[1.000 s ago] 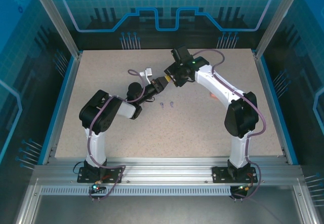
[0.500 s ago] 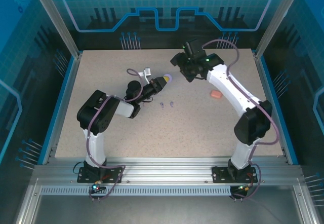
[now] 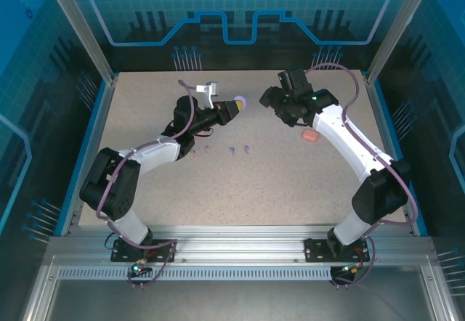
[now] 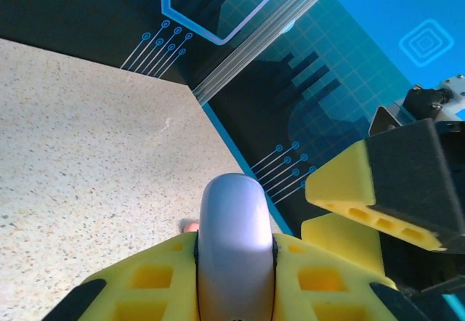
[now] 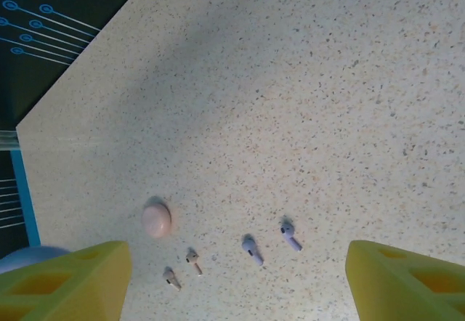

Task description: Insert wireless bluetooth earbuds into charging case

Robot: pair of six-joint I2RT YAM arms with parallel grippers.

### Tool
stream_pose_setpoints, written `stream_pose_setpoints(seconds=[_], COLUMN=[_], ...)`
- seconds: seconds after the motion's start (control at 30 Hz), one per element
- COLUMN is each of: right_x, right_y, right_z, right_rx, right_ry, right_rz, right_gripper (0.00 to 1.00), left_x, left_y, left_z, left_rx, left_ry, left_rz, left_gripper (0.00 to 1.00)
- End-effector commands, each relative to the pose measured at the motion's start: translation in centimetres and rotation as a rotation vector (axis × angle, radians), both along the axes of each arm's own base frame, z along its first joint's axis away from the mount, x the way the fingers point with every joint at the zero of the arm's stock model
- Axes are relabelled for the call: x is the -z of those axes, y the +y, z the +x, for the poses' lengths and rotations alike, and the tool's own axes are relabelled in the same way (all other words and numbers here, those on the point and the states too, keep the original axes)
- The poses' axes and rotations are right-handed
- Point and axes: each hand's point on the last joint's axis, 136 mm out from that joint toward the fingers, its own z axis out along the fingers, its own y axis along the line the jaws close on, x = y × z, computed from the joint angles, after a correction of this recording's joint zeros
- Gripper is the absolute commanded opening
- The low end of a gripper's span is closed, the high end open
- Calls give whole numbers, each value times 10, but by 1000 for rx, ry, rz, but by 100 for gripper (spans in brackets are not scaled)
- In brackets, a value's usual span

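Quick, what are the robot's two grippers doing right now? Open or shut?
Left gripper: fingers closed on the purple case.
Right gripper: fingers open, holding nothing.

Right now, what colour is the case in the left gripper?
Pale purple case, clearest in the left wrist view.

Right gripper [image 3: 275,102] pulled off left gripper [image 3: 231,108], now well apart to its right, fingers spread wide; right arm stretched, elbow swung out toward right edge of table [image 3: 290,190]. Left arm unfolded, elbow dropped back left, purple case [image 3: 241,103] carried slightly farther up table. Coral case [image 3: 310,136] uncovered beside right forearm
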Motion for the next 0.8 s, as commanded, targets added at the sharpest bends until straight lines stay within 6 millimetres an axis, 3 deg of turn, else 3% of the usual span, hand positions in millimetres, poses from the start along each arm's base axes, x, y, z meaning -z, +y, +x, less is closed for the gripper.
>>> stream_pose_setpoints(seconds=[0.0,0.4,0.77], right_x=[-16,23,30], right_y=[-6,-12,-15], right_z=[0,-17,-18], right_rx=[-65,-153,-208], right_ry=[-70,-19,-35], right_rz=[-23,-102,-174], right_gripper=[79,79,79], left_x=[-3,11,23], left_y=[1,7,12], left_z=[-10,-19,-22], left_rx=[42,73,56], left_ry=[-23,38,50], left_rz=[111,276,430], left_gripper=[0,0,0])
